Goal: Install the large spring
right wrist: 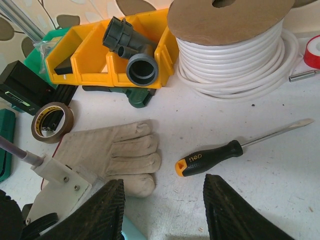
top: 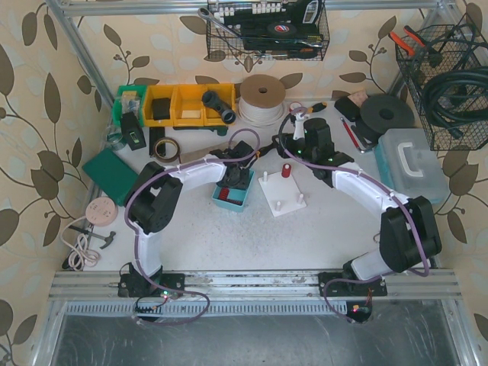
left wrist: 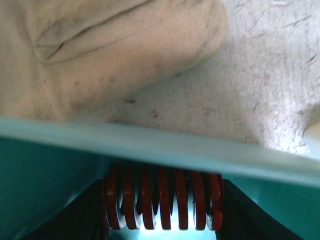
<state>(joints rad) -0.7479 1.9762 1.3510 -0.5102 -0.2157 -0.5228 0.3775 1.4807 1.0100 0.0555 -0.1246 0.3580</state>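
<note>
The large spring [left wrist: 162, 197] is a red coil lying crosswise inside the teal bin [left wrist: 150, 145]. My left gripper [left wrist: 162, 212] reaches down into that bin [top: 245, 200], and its black fingers [left wrist: 82, 215] press against both ends of the coil. In the top view the left gripper [top: 233, 180] hides most of the bin's inside. A white plate with pegs [top: 284, 200] lies just right of the bin, with a red cylinder [top: 286, 170] standing on it. My right gripper [right wrist: 164, 205] hovers open over the table behind the plate, with nothing between its fingers.
A pale work glove [right wrist: 110, 150] lies behind the teal bin, and a black-and-orange screwdriver [right wrist: 210, 157] lies near the right gripper. Behind them are yellow bins with pipe fittings [right wrist: 90, 60], a spool of white cable [right wrist: 230, 55] and a roll of brown tape [right wrist: 52, 122]. A plastic case [top: 412, 164] sits far right.
</note>
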